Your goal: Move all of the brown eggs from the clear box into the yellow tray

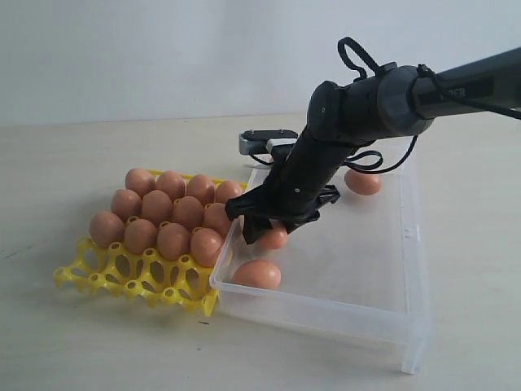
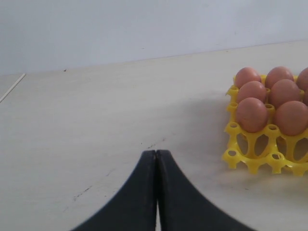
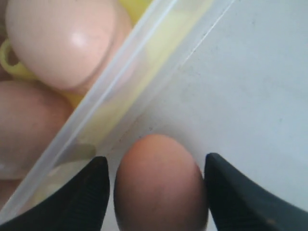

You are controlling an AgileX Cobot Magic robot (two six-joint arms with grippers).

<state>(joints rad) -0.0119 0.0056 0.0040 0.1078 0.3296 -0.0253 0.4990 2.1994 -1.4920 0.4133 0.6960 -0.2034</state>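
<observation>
On the arm (image 1: 366, 106) over the clear box (image 1: 326, 319), lettering (image 1: 464, 92) is illegible.

Brown eggs (image 1: 172, 241), yellow tray (image 1: 138, 289).

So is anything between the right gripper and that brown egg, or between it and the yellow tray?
Nothing separates the right gripper from the brown oval egg; its fingers flank it. The low wall of the clear plastic box stands between egg and yellow plastic egg tray.
</observation>
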